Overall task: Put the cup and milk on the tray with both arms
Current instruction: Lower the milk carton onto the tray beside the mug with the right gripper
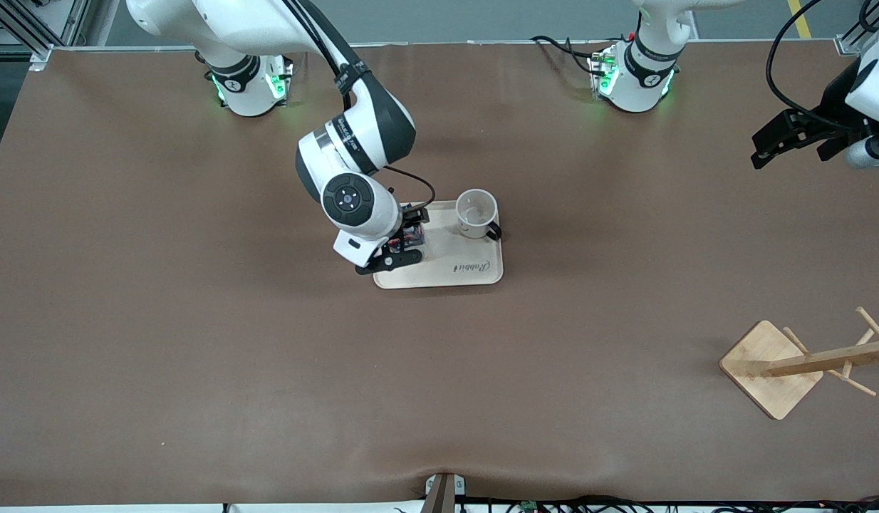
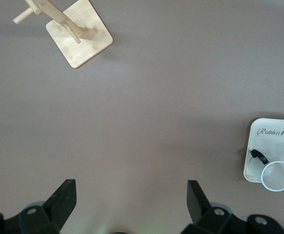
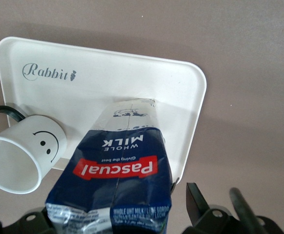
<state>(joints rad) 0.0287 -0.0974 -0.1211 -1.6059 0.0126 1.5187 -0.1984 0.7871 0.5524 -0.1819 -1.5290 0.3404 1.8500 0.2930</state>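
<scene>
The tray (image 1: 475, 274) lies flat near the centre of the desk (image 1: 197, 370), with bare desk surface on all sides of it. The cup (image 1: 476, 213) stands upright on the tray's corner farthest from the front camera, toward the left arm's end, handle at roughly 4 o'clock in the front view. The right gripper (image 1: 404, 239) is over the tray's edge toward the right arm's end, open around the milk (image 3: 117, 180), whose pale lower end touches or nearly touches the tray floor; contact cannot be confirmed. Milk and cup sit near each other but apart. The left gripper (image 2: 132, 204) waits high over the desk's left-arm end, fingers spread apart and empty. A wooden rack (image 1: 774, 367) stands near that end, well apart from the tray.
</scene>
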